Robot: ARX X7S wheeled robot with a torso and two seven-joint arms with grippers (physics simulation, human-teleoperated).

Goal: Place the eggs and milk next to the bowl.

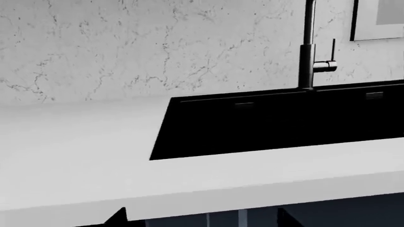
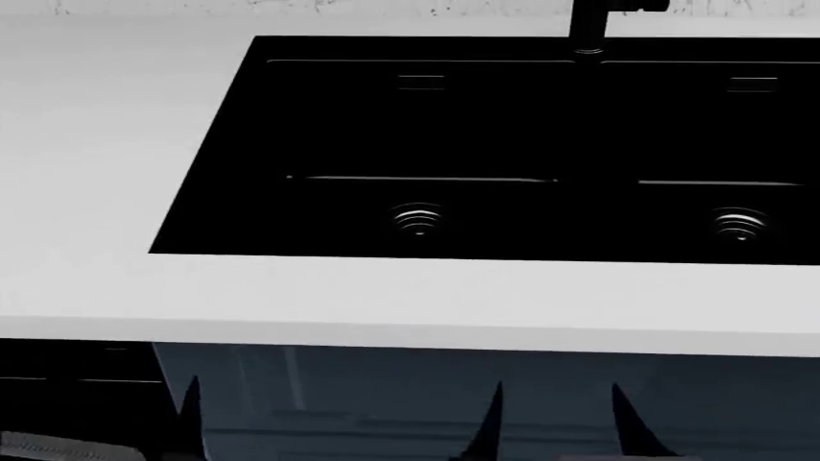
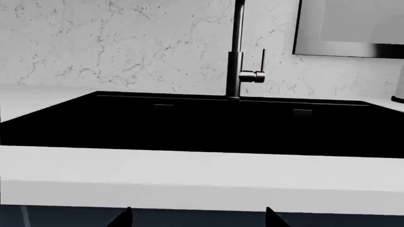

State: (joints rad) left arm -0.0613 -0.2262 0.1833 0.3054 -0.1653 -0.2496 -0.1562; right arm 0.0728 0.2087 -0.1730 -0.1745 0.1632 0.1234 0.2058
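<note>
**Desk:** What does the head camera give us?

**Photographer:** A white counter (image 2: 77, 144) with a black double sink (image 2: 205, 192) cut into it, one round drain (image 2: 417, 220) in the near-left basin, another (image 2: 739, 225) in the right. The counter's front edge runs across the lower part of the picture, dark blue cabinet fronts (image 2: 333, 394) below it. Bare counter lies along the sink's left side and in a strip between sink and front edge.

**Desk:** And the grippers?

**Photographer:** Only dark fingertips (image 2: 491, 423) poke up from the bottom of the picture, below the front edge. Each wrist camera catches two dark tips with a gap between them, left fingertip (image 1: 117, 217) and right fingertip (image 3: 123, 217); holding nothing, though how wide they stand I cannot tell.

**Desk:** Anything the wrists add?

**Photographer:** The tall dark tap (image 3: 235, 52) with its side lever, the veined marble wall (image 1: 126, 47) behind, and a framed window edge (image 3: 341, 28).

**Desk:** Eggs, milk, bowl?

**Photographer:** None appears in any view.
</note>
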